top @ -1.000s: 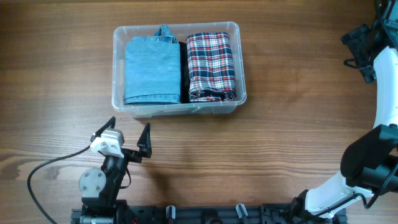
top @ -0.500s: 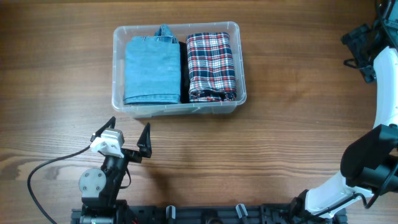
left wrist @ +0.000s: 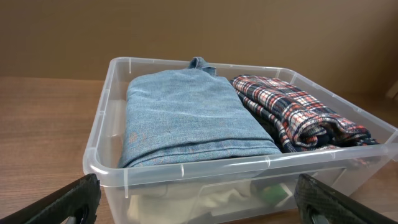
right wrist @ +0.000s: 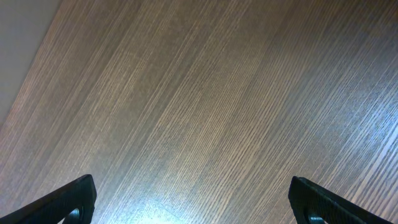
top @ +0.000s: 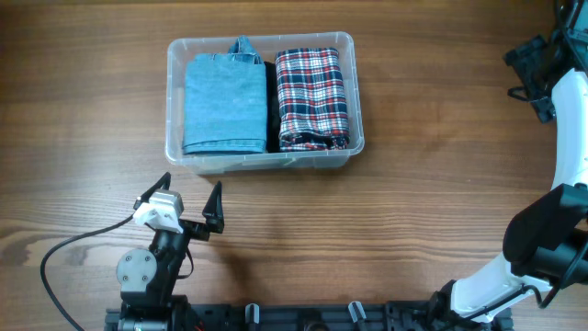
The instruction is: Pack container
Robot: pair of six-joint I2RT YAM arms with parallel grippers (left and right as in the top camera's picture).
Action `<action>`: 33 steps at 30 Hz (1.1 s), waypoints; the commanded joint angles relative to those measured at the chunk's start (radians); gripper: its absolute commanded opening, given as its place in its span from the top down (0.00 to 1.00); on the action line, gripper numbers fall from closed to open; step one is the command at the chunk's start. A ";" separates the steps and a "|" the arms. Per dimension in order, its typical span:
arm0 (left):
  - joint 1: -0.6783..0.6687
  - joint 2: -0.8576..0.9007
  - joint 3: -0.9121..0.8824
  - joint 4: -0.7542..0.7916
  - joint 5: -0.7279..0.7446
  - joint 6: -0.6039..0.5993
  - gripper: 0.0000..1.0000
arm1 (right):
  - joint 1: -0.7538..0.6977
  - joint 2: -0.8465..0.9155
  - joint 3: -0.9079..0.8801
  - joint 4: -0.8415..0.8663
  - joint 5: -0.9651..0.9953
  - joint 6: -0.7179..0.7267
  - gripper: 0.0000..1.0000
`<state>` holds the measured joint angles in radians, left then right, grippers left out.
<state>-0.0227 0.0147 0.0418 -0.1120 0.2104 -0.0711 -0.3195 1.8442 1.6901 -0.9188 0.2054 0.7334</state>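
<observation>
Site: brown wood-grain worktop, two arms, one bin.
Task's thing: clear plastic rectangular container with rounded corners, at the far centre-left of the worktop, right in front of the left arm.
Contents: folded pale-blue denim garment on the left side; folded red, white and navy plaid garment on the right; a narrow strip of dark fabric between them. All of it sits at or below the rim, except a bit of the denim that sticks up above the back rim. Left wrist view shows pale cloth and something green low down behind the front wall; can't identify them.
Left hand: jaws spread fully, nothing in them, near the container's front wall but not touching, pointed at it.
Right hand: far right edge, well apart from the container; jaws spread fully, nothing held; its camera sees bare wood only.
Step in hand: judged to be the end of packing. Both hands are free and no loose garment shows on the worktop.
Next move: probably just parking the arms. If another piece comes, it would have to go on top of the two stacks, as both sides are taken.
</observation>
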 commanded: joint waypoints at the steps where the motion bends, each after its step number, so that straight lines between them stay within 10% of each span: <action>1: 0.010 -0.012 -0.011 0.003 0.002 0.012 0.00 | 0.008 -0.026 -0.004 0.002 -0.005 0.008 0.00; 24: 0.010 -0.012 -0.011 0.003 0.002 0.012 0.00 | 0.094 -0.711 -0.054 -0.002 -0.005 0.009 0.00; 33: 0.010 -0.012 -0.011 0.003 0.002 0.012 0.00 | 0.191 -0.995 -0.454 0.116 0.096 0.002 0.01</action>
<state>-0.0227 0.0135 0.0418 -0.1116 0.2104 -0.0711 -0.1753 0.9348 1.3849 -0.8471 0.2382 0.7338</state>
